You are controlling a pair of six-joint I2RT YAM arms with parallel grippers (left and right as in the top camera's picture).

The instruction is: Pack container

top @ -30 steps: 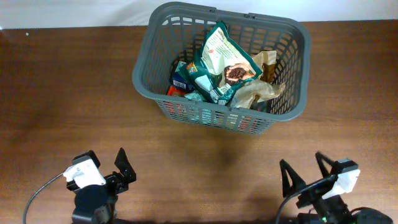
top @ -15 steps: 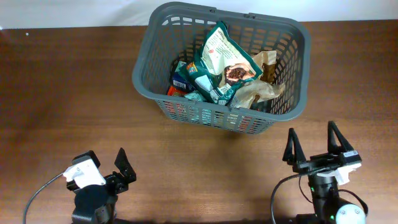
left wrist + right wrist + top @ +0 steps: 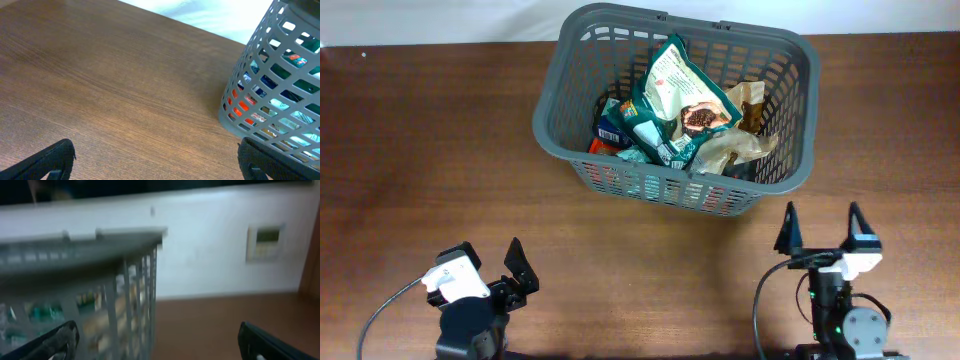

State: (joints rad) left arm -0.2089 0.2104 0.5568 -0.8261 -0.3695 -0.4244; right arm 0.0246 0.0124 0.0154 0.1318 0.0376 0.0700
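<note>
The dark grey slotted basket (image 3: 790, 60) stands at the back middle of the wooden table. It holds several snack packs, with a green and white pouch (image 3: 678, 90) on top. The basket also shows in the left wrist view (image 3: 280, 95) and, blurred, in the right wrist view (image 3: 100, 280). My left gripper (image 3: 490, 270) is open and empty at the front left, far from the basket. My right gripper (image 3: 822, 232) is open and empty at the front right, just in front of the basket's near right corner.
A white wall with a small plate (image 3: 265, 242) shows beyond the table in the right wrist view. Bare wooden tabletop (image 3: 440, 150) lies left of the basket and between the arms.
My right arm has swung from pointing right to pointing straight at the basket and moved forward a little. The left arm and the basket have not moved.
</note>
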